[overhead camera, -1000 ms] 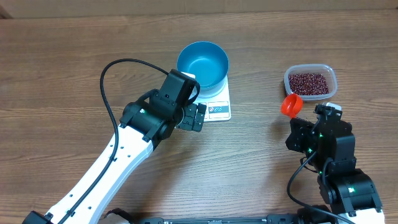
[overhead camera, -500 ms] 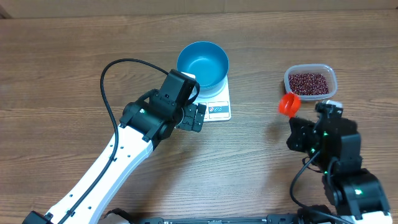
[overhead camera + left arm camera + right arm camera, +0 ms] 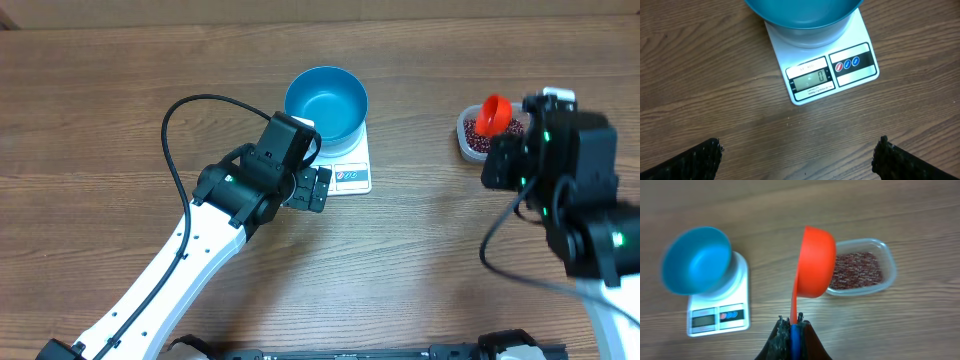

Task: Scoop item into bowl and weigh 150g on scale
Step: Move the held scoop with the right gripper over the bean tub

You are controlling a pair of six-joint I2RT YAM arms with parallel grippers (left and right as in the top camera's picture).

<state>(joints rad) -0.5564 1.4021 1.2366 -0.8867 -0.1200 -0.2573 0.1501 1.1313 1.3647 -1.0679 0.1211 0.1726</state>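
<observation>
scale — display end points toward left tool.

The bowl sits on the back part of the scale, near the middle of the table. Well to the right lies the tub with the beans in it; the scoop hangs over the tub's left end
</observation>
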